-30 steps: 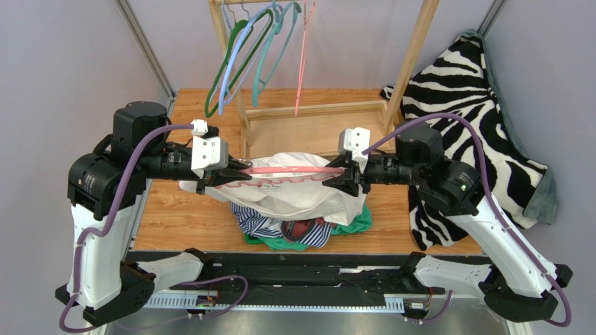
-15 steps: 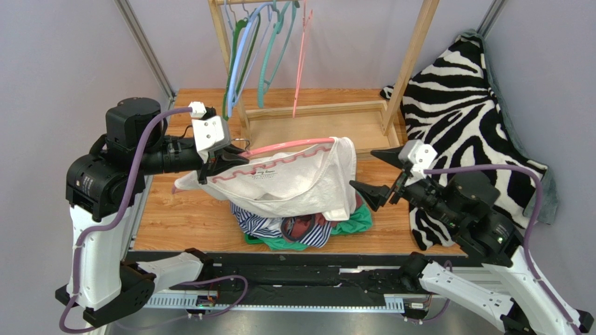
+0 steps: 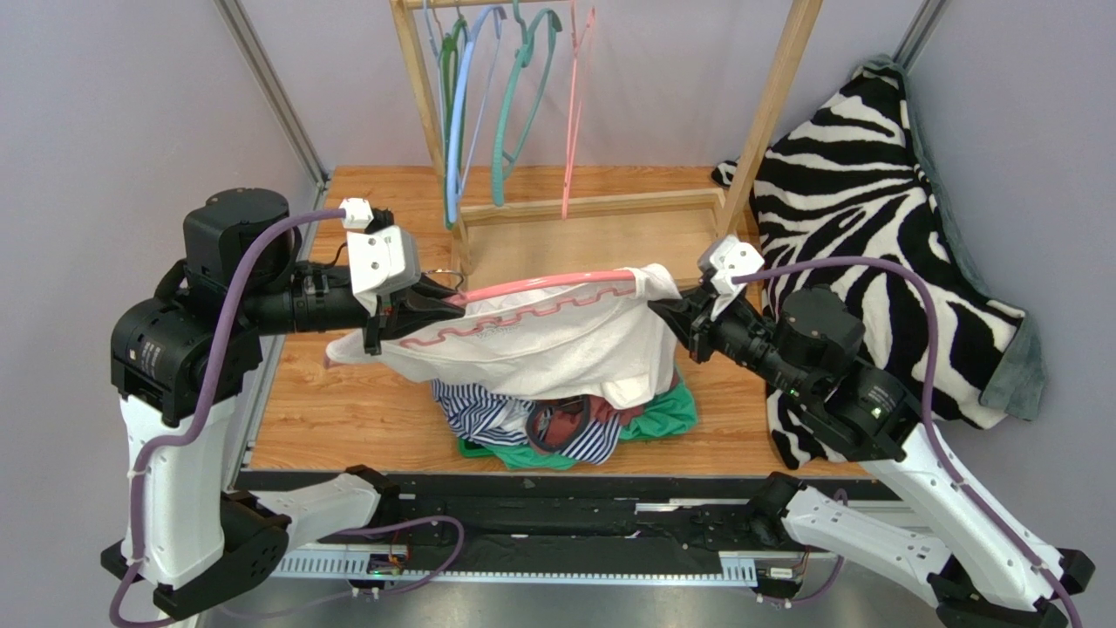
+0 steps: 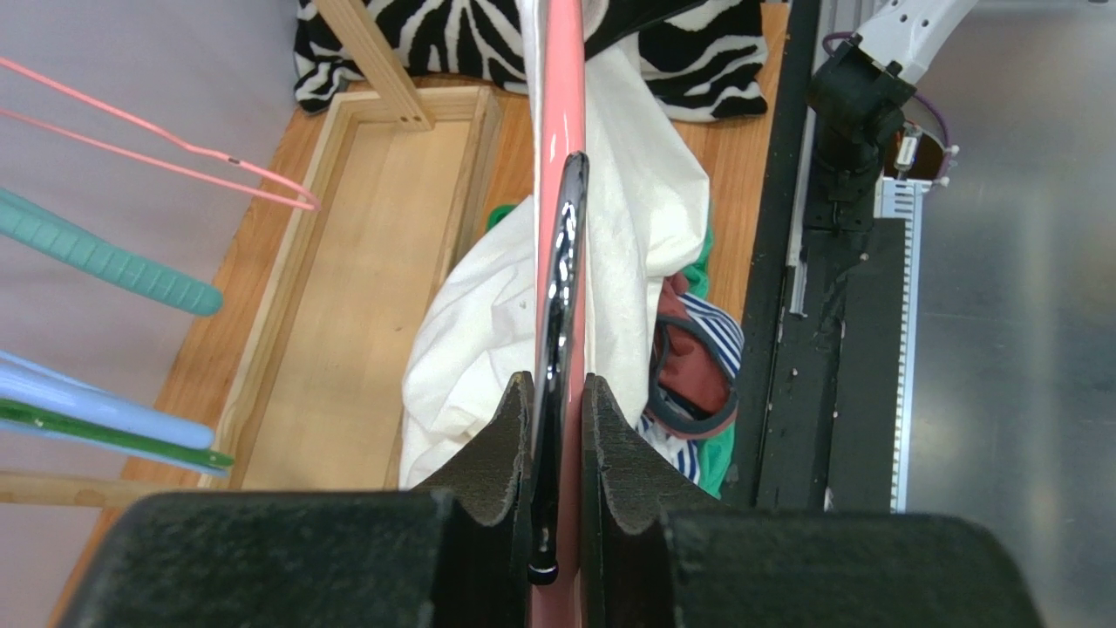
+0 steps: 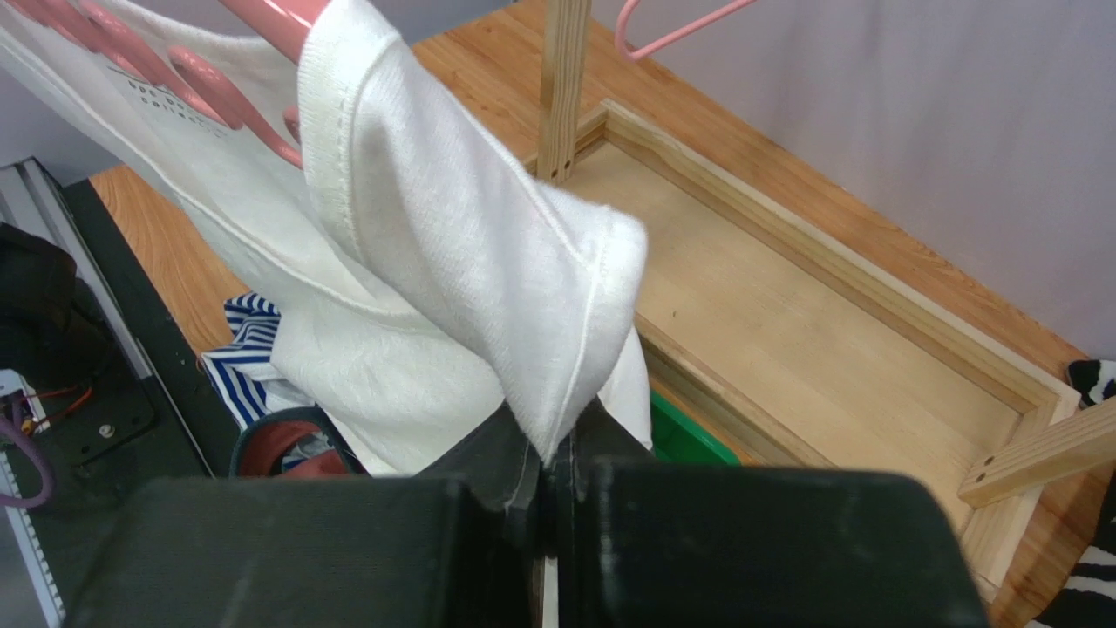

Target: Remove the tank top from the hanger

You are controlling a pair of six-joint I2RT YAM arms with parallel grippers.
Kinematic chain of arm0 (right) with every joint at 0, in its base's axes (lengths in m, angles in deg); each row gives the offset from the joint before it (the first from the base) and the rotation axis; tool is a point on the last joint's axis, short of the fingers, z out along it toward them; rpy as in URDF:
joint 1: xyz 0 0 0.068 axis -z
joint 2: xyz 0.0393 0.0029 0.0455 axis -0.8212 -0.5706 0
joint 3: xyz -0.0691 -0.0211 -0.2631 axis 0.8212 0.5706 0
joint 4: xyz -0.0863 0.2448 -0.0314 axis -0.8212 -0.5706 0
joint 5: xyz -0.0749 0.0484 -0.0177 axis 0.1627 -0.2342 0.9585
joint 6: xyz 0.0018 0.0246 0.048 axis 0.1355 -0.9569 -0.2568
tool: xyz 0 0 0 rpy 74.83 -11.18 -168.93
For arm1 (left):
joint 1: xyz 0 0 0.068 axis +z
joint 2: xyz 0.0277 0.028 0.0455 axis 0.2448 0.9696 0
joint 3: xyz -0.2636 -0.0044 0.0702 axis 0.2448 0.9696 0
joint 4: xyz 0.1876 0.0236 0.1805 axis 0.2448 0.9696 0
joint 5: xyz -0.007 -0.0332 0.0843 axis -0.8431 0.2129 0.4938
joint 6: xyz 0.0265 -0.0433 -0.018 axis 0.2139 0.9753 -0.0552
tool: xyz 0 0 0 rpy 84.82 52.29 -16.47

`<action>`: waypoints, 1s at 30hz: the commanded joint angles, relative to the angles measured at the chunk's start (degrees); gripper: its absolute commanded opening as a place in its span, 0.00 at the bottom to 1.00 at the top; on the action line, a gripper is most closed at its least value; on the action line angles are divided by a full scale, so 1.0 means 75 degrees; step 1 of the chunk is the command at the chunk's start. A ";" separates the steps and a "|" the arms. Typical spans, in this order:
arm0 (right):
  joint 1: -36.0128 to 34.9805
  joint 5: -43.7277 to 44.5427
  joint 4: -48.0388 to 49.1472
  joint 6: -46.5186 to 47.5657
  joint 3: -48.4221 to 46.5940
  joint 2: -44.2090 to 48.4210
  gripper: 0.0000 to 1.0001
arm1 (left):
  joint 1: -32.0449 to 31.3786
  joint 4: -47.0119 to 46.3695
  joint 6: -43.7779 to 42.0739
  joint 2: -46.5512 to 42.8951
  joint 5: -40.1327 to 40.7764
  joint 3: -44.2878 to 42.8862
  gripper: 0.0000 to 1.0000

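Note:
A white tank top hangs over a pink hanger held level above the table. My left gripper is shut on the hanger's middle, its black metal hook and the pink hanger pinched between the pads. On the other side, my right gripper is shut on a fold of the tank top at the hanger's right end, the cloth nipped at the fingertips. The pink hanger pokes out under the cloth in the right wrist view.
A heap of striped, red and green clothes lies under the tank top. Behind stands a wooden rack with green, blue, teal and pink hangers. A zebra-print blanket covers the right side.
My right gripper let go of the hanger's right end, drew back open, then came in again and shut on the tank top's edge. The left gripper lifted the hanger slightly.

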 commanded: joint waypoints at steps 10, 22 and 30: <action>0.0708 0.1242 0.0067 -0.0617 -0.0415 0.0510 0.00 | 0.0050 -0.0359 -0.0002 -0.0217 -0.0132 -0.0136 0.00; 0.1917 -0.1310 0.0031 -0.1157 0.0217 -0.0405 0.00 | 0.0073 -0.0323 -0.0002 0.0028 -0.0166 -0.0897 0.00; 0.1707 -0.2229 -0.1561 0.0142 -0.0601 0.0215 0.79 | 0.0061 -0.0394 -0.0037 0.0872 -0.0577 -0.1237 0.00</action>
